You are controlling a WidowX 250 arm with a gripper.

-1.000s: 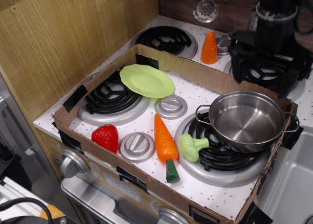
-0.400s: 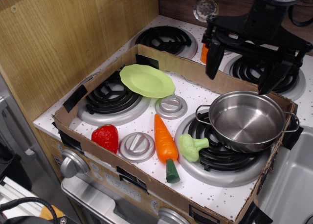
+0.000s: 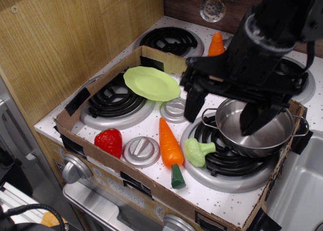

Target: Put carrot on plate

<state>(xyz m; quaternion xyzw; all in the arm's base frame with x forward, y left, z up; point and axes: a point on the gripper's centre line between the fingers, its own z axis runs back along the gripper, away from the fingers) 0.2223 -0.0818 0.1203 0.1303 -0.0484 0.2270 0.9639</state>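
The carrot is long, glossy orange with a dark green stem end. It lies on the white stove top at the front middle, stem end toward the front. The lime-green plate rests tilted on the front left burner. My black gripper hangs above the pot and the stove's middle, to the right of and behind the carrot. Its two fingers are spread wide apart and hold nothing.
A steel pot sits on the front right burner. A green broccoli lies right beside the carrot. A red strawberry is at front left. A short orange cone stands behind the cardboard wall that rings the stove.
My gripper has moved from the back right toward the front left and lower, now over the pot's left side. Its fingers have stayed wide open. The carrot and plate have not moved.
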